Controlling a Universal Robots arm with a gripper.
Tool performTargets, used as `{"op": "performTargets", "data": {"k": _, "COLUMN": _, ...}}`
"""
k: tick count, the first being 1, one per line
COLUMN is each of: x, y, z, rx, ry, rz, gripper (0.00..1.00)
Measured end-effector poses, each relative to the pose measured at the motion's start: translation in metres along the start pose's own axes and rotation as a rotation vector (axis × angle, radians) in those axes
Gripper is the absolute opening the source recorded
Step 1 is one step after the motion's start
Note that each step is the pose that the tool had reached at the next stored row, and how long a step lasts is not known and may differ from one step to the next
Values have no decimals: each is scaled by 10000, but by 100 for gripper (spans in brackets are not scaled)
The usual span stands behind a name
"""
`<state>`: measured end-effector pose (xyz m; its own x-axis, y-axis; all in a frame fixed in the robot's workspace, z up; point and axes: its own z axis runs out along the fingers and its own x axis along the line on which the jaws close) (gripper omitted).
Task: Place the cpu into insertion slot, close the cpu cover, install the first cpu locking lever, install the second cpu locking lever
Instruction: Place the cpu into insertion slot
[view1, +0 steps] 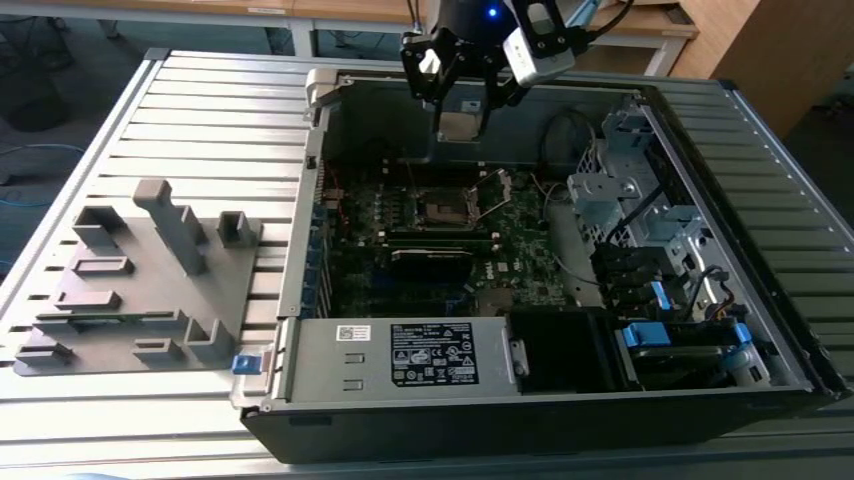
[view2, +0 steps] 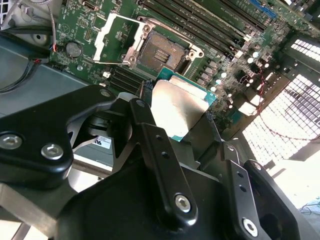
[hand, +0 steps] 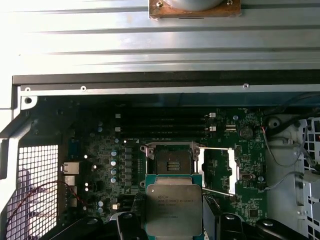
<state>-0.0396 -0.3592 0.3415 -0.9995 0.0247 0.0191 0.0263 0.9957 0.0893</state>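
My gripper (view1: 461, 112) hangs above the open computer case, shut on the cpu (view1: 461, 126), a flat square chip with a silver-grey top. In both wrist views the cpu (view2: 177, 111) (hand: 174, 207) sits between the black fingers (view2: 150, 137), held off the board. The insertion slot (view1: 443, 210) (view2: 162, 52) (hand: 171, 162) lies bare below it on the green motherboard. The cpu cover (view2: 117, 40) (hand: 220, 170) (view1: 497, 192) is swung open beside the slot, and a thin lever rod (hand: 216, 192) stands up next to it.
A grey fixture block (view1: 140, 280) with slots rests on the ribbed table at the exterior view's left. Inside the case are a labelled power supply box (view1: 400, 355), long memory slots (hand: 160, 127), cables and drive bays (view1: 641, 210). The case's back wall (view1: 387, 115) is close to the gripper.
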Motion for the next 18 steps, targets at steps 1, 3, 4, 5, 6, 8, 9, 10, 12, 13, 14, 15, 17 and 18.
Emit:
{"op": "performTargets", "data": {"k": 1, "x": 0, "y": 0, "z": 0, "rx": 0, "ry": 0, "rz": 0, "gripper": 54}}
{"op": "performTargets", "data": {"k": 3, "x": 0, "y": 0, "z": 8, "rx": -4, "ry": -1, "rz": 0, "gripper": 54}}
{"op": "performTargets", "data": {"k": 4, "x": 0, "y": -1, "z": 12, "rx": -2, "ry": -1, "rz": 0, "gripper": 54}}
{"op": "performTargets", "data": {"k": 5, "x": 0, "y": -1, "z": 16, "rx": 0, "ry": 1, "rz": 0, "gripper": 54}}
{"op": "performTargets", "data": {"k": 6, "x": 0, "y": -2, "z": 20, "rx": 0, "ry": 0, "rz": 0, "gripper": 54}}
{"op": "performTargets", "data": {"k": 8, "x": 0, "y": -2, "z": 21, "rx": 1, "ry": 1, "rz": 0, "gripper": 54}}
{"op": "performTargets", "data": {"k": 9, "x": 0, "y": -2, "z": 21, "rx": 2, "ry": 1, "rz": 0, "gripper": 54}}
{"op": "performTargets", "data": {"k": 10, "x": 0, "y": -2, "z": 22, "rx": 1, "ry": 1, "rz": 0, "gripper": 54}}
{"op": "performTargets", "data": {"k": 12, "x": 0, "y": -2, "z": 23, "rx": 0, "ry": 0, "rz": 0, "gripper": 54}}
{"op": "performTargets", "data": {"k": 13, "x": 0, "y": -2, "z": 23, "rx": 0, "ry": 0, "rz": 0, "gripper": 54}}
{"op": "performTargets", "data": {"k": 14, "x": 0, "y": -2, "z": 23, "rx": 0, "ry": 0, "rz": 0, "gripper": 54}}
{"op": "performTargets", "data": {"k": 15, "x": 0, "y": -2, "z": 23, "rx": 1, "ry": -1, "rz": 1, "gripper": 54}}
{"op": "performTargets", "data": {"k": 17, "x": -1, "y": -3, "z": 34, "rx": -5, "ry": -5, "rz": 0, "gripper": 54}}
{"op": "performTargets", "data": {"k": 18, "x": -1, "y": -4, "z": 44, "rx": -3, "ry": -5, "rz": 0, "gripper": 54}}
